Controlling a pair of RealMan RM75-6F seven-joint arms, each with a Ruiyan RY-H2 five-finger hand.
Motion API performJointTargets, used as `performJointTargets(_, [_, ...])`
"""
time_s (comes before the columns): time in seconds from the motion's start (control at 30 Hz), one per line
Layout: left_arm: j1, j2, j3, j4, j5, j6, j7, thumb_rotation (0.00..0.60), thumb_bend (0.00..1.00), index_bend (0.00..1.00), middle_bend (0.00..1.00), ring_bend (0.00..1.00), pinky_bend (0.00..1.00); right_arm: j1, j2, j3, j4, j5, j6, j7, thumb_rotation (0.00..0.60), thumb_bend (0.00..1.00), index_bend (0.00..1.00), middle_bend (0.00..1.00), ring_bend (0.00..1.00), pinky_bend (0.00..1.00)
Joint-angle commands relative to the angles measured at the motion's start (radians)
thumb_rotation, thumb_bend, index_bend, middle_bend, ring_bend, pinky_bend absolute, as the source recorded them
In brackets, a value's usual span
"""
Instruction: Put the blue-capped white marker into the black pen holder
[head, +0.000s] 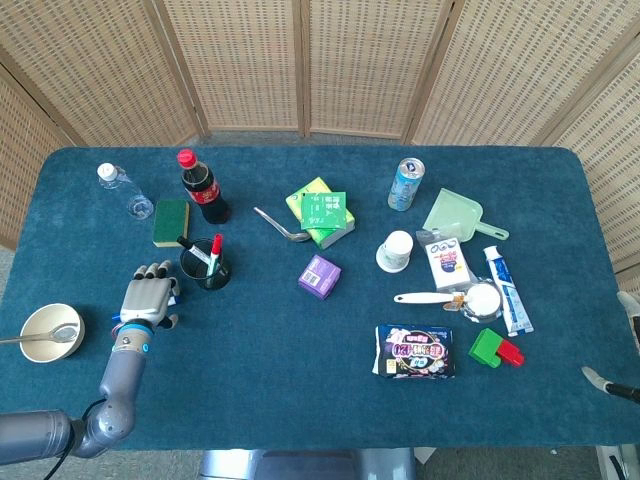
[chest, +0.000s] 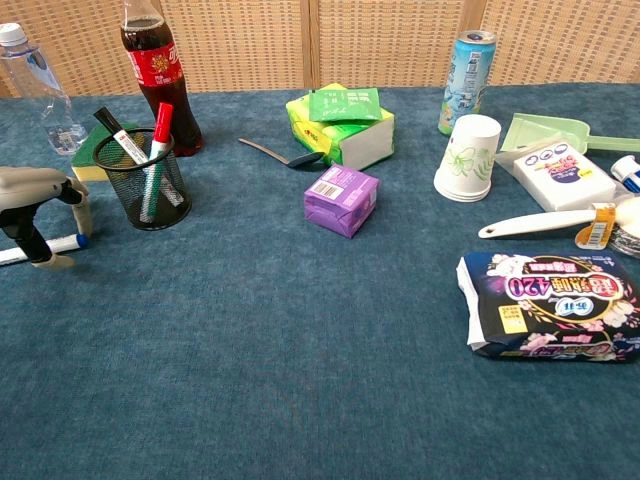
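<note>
Left hand (chest: 35, 205) arched over the blue-capped white marker (chest: 60, 243) w/ fingertips straddling it; can't tell if you've got it gripped. Black pen holder (chest: 146, 180) just beside.

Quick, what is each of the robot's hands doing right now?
Left hand: fingers arched down over the blue-capped white marker lying on the table; whether it grips it cannot be told.
Right hand: only a sliver shows at the frame edge; open and nearly still above the table, holding nothing.
</note>
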Motion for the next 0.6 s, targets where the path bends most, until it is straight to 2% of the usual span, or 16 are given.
performJointTargets(0.03, [0.010, 0.005, 0.002, 0.021, 0.007, -0.016, -0.020, 0.600, 0.36, 0.37, 0.00, 0.00, 0.00, 0.001, -0.001, -0.001, -0.001, -0.001, -0.002, -0.003, 0.600, 0.00, 0.07, 0.00, 0.00, 0.00])
performJointTargets(0.4, [0.014, -0.003, -0.003, 0.060, 0.025, -0.036, -0.039, 0.600, 0.36, 0.38, 0.00, 0.00, 0.00, 0.004, -0.001, -0.003, -0.002, -0.001, -0.009, -0.002, 0.600, 0.00, 0.07, 0.00, 0.00, 0.00])
performJointTargets(0.6, [0.018, -0.011, -0.002, 0.071, 0.033, -0.033, -0.041, 0.600, 0.36, 0.43, 0.00, 0.00, 0.00, 0.004, 0.001, -0.004, -0.001, -0.005, -0.009, 0.009, 0.600, 0.00, 0.07, 0.00, 0.00, 0.00])
